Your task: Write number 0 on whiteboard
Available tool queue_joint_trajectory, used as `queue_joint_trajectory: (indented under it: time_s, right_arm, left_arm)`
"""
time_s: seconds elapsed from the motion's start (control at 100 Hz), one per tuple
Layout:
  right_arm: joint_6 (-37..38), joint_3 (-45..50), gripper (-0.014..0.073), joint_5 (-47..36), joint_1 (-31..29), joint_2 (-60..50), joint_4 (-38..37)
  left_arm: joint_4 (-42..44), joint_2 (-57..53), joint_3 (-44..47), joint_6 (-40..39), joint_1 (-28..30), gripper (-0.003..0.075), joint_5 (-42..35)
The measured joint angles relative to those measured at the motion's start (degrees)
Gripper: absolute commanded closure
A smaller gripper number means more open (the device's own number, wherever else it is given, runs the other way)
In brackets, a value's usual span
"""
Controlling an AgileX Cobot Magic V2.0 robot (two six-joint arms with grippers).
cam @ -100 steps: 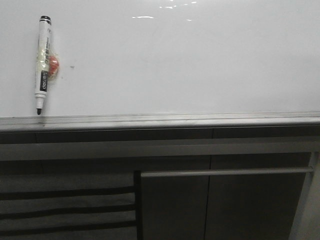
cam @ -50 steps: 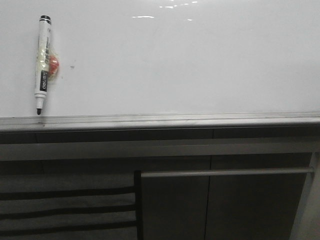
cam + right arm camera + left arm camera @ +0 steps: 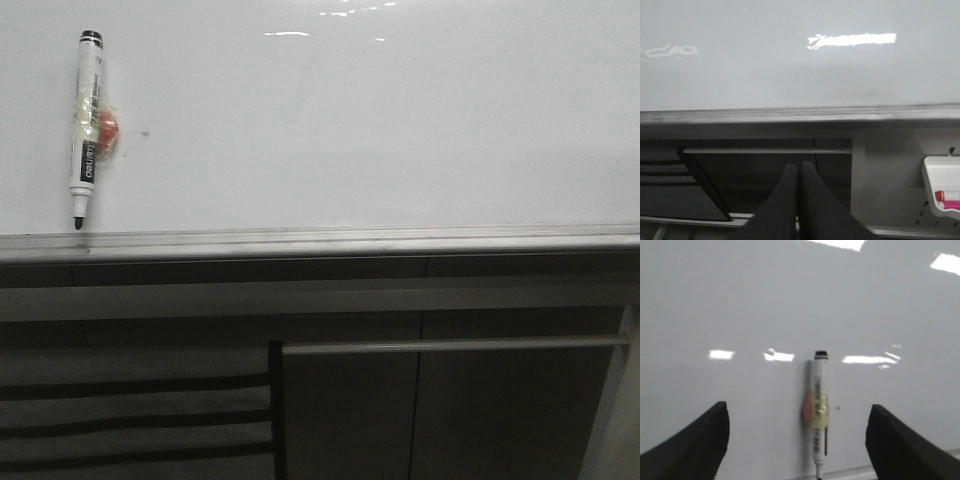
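Over the last second nothing in the front view has shifted: the marker [image 3: 87, 128] hangs tip-down at the left of the whiteboard [image 3: 400, 130], its tip just above the board's metal rail [image 3: 320, 241], and no 0 is drawn yet, so the writing has evidently not begun. The left fingers [image 3: 797, 440] are spread wide, empty, with the marker [image 3: 819, 410] centred between them but apart. The right fingers [image 3: 799, 200] are pressed together, holding nothing, low before the cabinet [image 3: 765, 170].
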Motion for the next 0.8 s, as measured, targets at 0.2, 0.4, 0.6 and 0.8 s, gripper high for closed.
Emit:
queue_joint_trajectory:
  time_s: [0.2,0.4,0.6,0.8]
  right_arm:
    - [-3.26,-1.73,0.0663,0.51,4.22,0.0,0.0]
    - [-3.79,-1.99,0.0663,0.51,7.64,0.0,0.02]
    - [-3.94,-1.99,0.0663,0.51,7.8,0.0,0.02]
    - [-3.92,-1.99,0.0663,0.41,7.8,0.0,0.02]
  left_arm:
    - [-0.86,14.37,-0.23,0.0,-5.97,0.0229,-7.69]
    - [-7.66,26.65,-0.36,0.0,-9.34,0.023,-14.1]
    - [-9.44,36.24,-0.78,0.0,-11.77,0.0255,-21.59]
    - [-10.91,43.01,-2.17,0.0,-11.77,0.026,-29.27]
